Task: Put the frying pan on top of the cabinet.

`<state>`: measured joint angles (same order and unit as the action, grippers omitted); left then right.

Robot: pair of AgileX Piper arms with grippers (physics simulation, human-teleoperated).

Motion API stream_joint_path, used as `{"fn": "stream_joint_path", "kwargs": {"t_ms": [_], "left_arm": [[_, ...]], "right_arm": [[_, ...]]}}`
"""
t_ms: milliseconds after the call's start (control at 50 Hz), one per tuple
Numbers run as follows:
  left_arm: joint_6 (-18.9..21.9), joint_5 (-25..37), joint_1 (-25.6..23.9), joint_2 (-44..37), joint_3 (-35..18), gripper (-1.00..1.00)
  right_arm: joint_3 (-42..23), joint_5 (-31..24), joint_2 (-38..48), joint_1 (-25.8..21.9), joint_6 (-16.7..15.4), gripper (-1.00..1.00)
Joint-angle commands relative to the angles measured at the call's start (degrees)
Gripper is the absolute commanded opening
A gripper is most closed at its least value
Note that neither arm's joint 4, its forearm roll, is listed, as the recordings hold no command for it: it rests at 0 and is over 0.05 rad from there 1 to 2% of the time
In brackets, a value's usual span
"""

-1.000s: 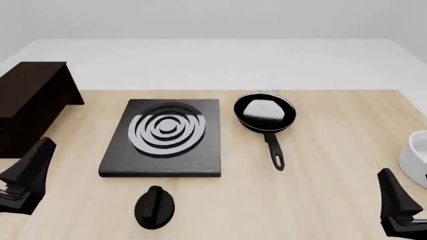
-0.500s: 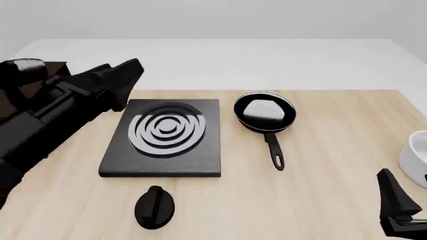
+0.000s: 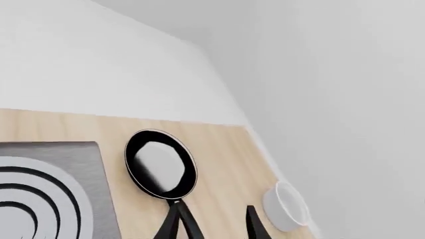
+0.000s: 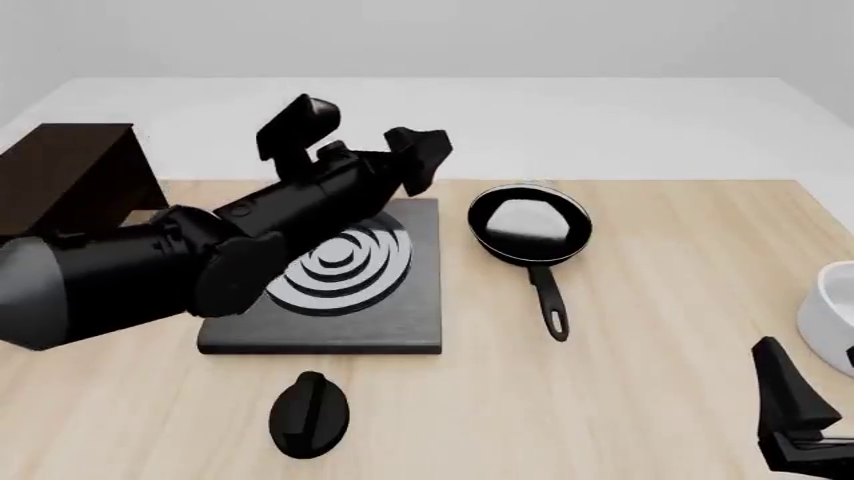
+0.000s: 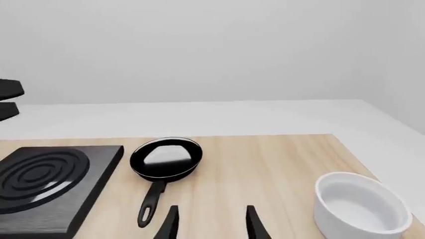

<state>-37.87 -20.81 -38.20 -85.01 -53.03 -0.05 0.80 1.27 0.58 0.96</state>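
The frying pan (image 4: 530, 225) rests on the wooden table just right of the stove plate, its long handle pointing toward the near edge. It also shows in both wrist views, as frying pan (image 3: 161, 164) and frying pan (image 5: 166, 158). My left gripper (image 4: 424, 160) hovers over the stove plate's far right corner, left of the pan; it is open and holds nothing, as the spread fingertips (image 3: 179, 225) show. The dark cabinet (image 4: 60, 185) stands at the far left. My right gripper (image 4: 797, 415) sits low at the near right, open (image 5: 211, 225) and empty.
A black stove plate (image 4: 400, 320) with silver rings lies mid-table under my left arm. A black knob (image 4: 310, 412) stands in front of it. A white bowl (image 4: 834, 305) sits at the right table edge, near my right gripper.
My left arm has swung up from the near left and reached right across the stove plate toward the pan. The right arm, pan and other objects have not moved.
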Motion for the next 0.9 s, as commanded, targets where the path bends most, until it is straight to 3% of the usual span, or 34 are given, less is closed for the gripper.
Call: {"fn": "stream_joint_path", "kwargs": {"t_ms": [20,340,480,900], "left_arm": [[-4.7,-0.3,0.4,-10.1,-5.2,1.00],[-7.1,1.1,0.8,-17.1,-10.5,1.00],[-6.8,0.0,0.5,-19.3,-11.0,1.00],[-11.6,-0.3,-1.6,-26.6,-13.6,1.00]], "right_arm": [[0.0,0.2,0.4,0.0,0.2,1.00],[0.0,0.5,0.6,0.3,0.9,1.00],[0.0,0.3,0.2,0.4,1.4,1.00],[0.0,0.9,0.6,0.6,2.2,1.00]]}}
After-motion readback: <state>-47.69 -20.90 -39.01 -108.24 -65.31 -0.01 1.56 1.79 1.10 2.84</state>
